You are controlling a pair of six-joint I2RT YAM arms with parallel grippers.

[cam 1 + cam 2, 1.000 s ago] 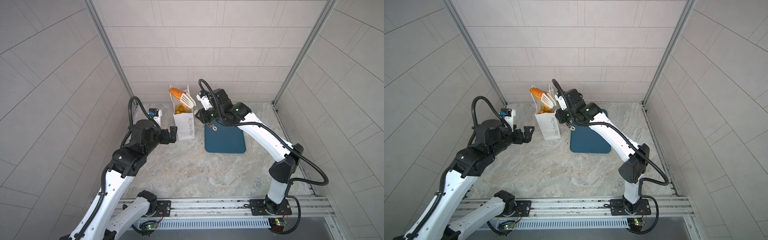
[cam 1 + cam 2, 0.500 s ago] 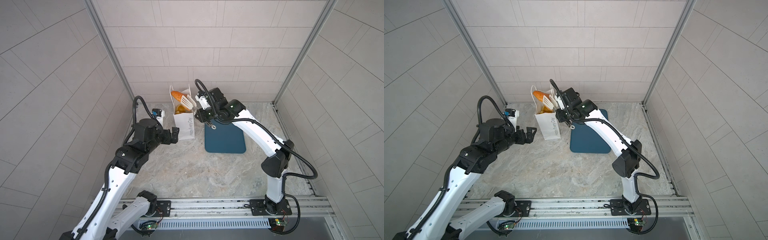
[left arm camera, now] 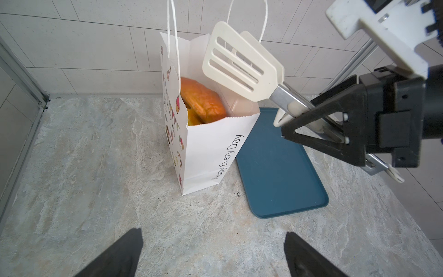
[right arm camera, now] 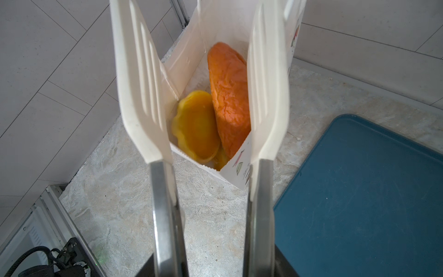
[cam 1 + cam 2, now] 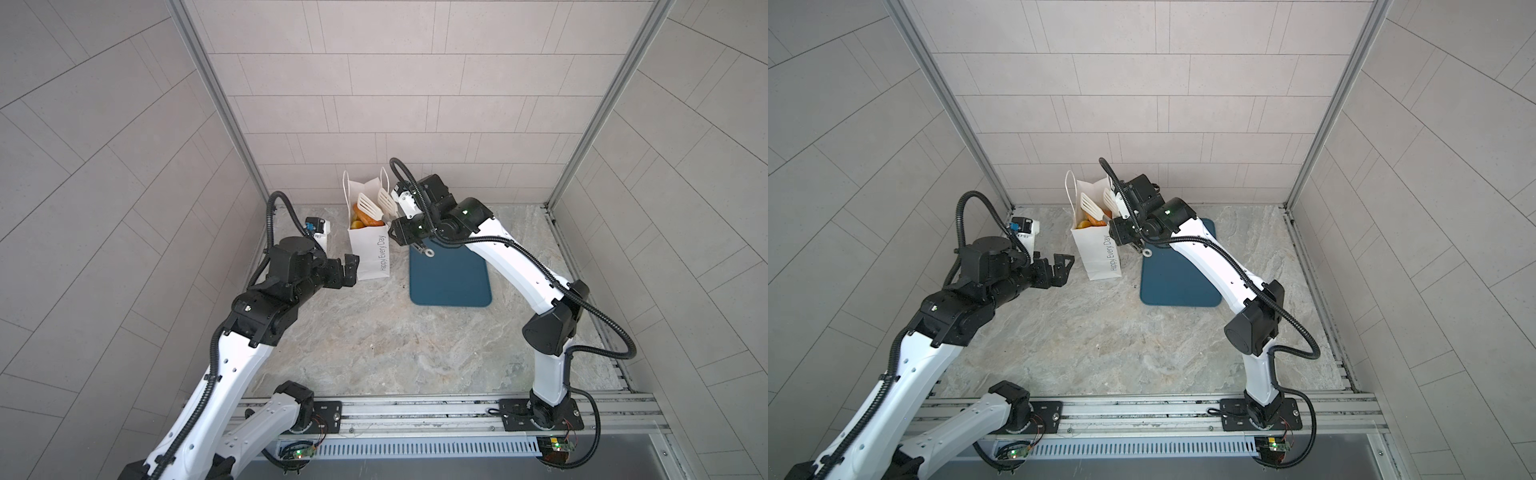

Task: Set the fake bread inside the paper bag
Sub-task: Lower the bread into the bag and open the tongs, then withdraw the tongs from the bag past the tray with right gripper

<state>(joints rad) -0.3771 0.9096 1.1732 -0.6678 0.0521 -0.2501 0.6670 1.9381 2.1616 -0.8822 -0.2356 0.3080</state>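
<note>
1. While the paper bag [image 5: 370, 253] is standing upright near the back wall in both top views, the fake bread [image 5: 365, 220] is sitting inside it, showing orange and yellow at the open mouth. The right gripper [image 5: 409, 232] is clamping the metal handles of the white tongs [image 5: 368, 205], whose 2 slotted blades are hanging apart over the bag's mouth with nothing between them. The left gripper [image 5: 347, 270] is hovering near the bag, jaws spread wide and gripping nothing.
2. In a top view, the paper bag [image 5: 1100, 253] is turning its lettered face toward the camera. A clear gap is showing between it and the left gripper [image 5: 1061, 268]. The teal tray [image 5: 1177, 282] is lying flat and bare on the marble table [image 5: 1100, 340], just beside the bag.
3. In the left wrist view, 2 black fingertips [image 3: 119, 259] are standing far apart over bare table. Beyond them, an orange piece [image 3: 203, 100] of bread is poking up to the bag's rim. The right gripper [image 3: 294, 124] is pinching the tongs [image 3: 235, 69] by their handles.
4. In the right wrist view, the blades of the tongs [image 4: 141, 91] are framing the bag's opening. The orange piece [image 4: 227, 96] is leaning on a yellow scalloped piece [image 4: 196, 124] inside. The tray [image 4: 359, 191] is lying alongside.
</note>
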